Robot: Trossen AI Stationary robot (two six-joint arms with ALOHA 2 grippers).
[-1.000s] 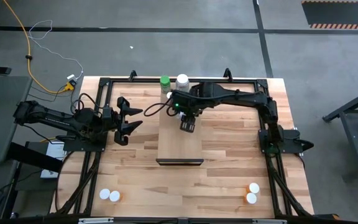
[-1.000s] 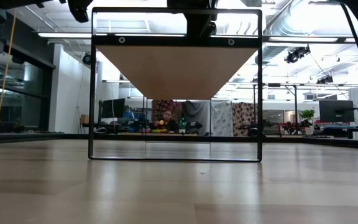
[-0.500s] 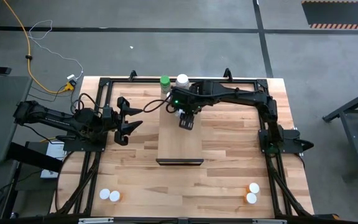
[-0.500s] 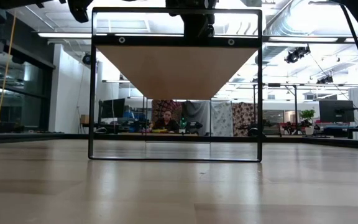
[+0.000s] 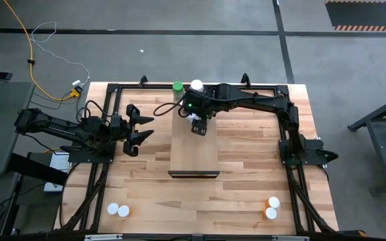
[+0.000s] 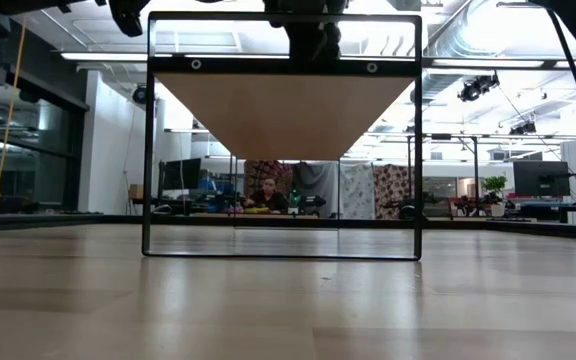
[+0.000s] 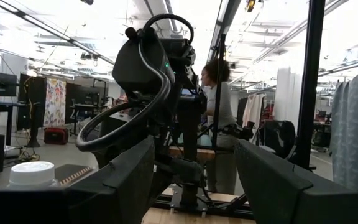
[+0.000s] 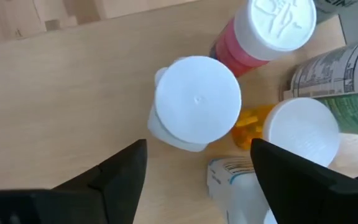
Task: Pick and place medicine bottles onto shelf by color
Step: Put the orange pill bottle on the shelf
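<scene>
The shelf (image 5: 193, 150) is a pale board raised on a black frame at the table's middle; the low view shows its underside (image 6: 283, 110). Several medicine bottles stand at its far end: a white one with a white cap (image 8: 197, 102), a pink one (image 8: 272, 28), an orange one (image 8: 303, 130) and a green-labelled one (image 8: 344, 81). The high view shows a green cap (image 5: 177, 87) and a white cap (image 5: 197, 86) there. My right gripper (image 8: 197, 180) hangs open above the white bottle, one finger on either side, apart from it. My left gripper (image 5: 138, 128) waits open at the table's left.
Two white-capped bottles (image 5: 118, 210) stand near the table's front left corner and two more (image 5: 272, 207) near the front right. Black frame rails (image 5: 112, 90) run around the table. A person (image 6: 265, 192) sits in the room beyond the far edge.
My right gripper has drawn back a little toward the table's far edge, over the bottles at the shelf's far end. The white bottle under it has moved a little the same way and been let go; the other bottles stand where they were.
</scene>
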